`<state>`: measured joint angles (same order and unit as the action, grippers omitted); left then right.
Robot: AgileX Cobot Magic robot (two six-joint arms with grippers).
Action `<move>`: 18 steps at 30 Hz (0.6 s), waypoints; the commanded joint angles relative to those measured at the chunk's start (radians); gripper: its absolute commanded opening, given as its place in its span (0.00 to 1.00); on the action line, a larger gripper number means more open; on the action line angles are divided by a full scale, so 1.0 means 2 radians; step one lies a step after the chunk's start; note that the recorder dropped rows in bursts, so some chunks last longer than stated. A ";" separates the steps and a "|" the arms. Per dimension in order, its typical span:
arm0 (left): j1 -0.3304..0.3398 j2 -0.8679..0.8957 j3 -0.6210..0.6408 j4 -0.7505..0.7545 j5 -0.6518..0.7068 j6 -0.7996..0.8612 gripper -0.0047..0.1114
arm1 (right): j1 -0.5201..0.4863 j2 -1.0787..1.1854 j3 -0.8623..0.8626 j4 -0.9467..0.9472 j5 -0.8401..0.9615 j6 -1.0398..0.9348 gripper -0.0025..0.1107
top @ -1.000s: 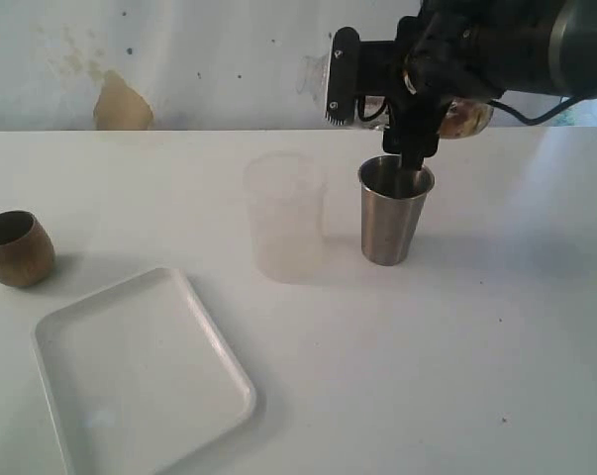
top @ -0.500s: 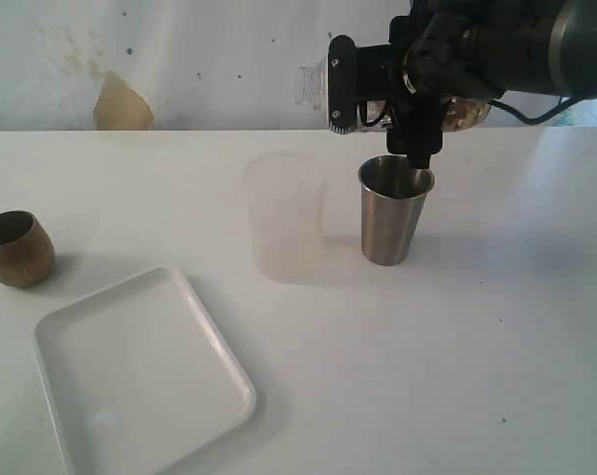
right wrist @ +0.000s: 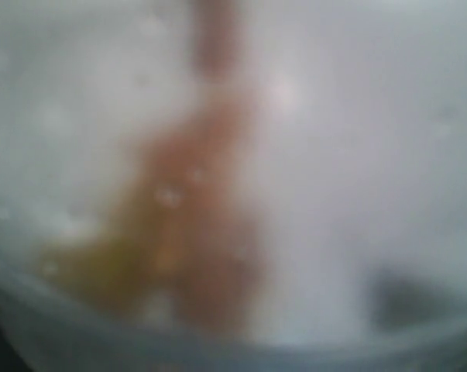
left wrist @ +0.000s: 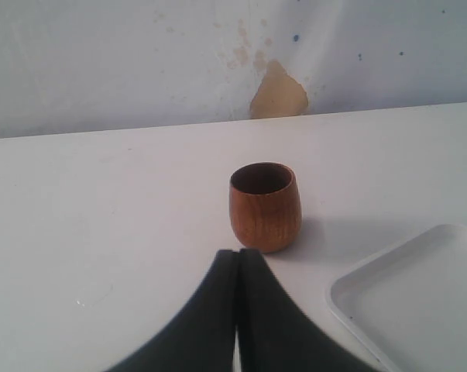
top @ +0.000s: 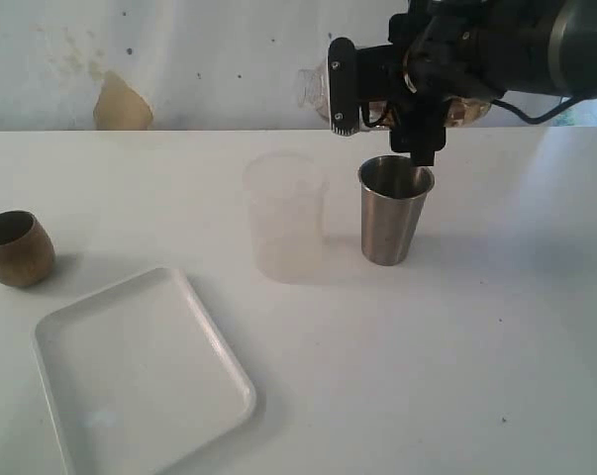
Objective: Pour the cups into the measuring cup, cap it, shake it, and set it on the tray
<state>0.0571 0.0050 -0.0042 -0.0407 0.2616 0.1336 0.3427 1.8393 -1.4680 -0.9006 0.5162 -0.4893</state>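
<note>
My right pincer [top: 382, 107] is clamping the large clear speckled plastic measuring cup [right wrist: 233, 194] sideways, far right, above the tapered brushed-steel tumbler [top: 394, 213]. I judge I am shaking it. It is needing righting, then lowering onto the flat white rectangular tray [top: 140, 376], near left.

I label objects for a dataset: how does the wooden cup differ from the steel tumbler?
The wooden cup is brown and matte; the steel tumbler is grey and shiny. The wooden cup is short and rounded; the steel tumbler is taller and tapers downward. The wooden cup stands far left in the exterior view; the steel tumbler stands beside a frosted cup. Both stand upright, mouth up, on the white table.
</note>
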 commanded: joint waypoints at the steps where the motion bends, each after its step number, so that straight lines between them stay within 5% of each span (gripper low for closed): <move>1: 0.000 -0.003 0.002 0.001 -0.003 -0.001 0.04 | -0.002 -0.007 -0.004 -0.020 -0.016 -0.004 0.02; 18: 0.000 -0.003 0.002 0.001 -0.003 -0.001 0.04 | 0.004 0.012 -0.004 -0.055 -0.018 -0.004 0.02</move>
<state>0.0571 0.0050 -0.0042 -0.0407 0.2616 0.1336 0.3444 1.8712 -1.4680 -0.9496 0.5083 -0.4912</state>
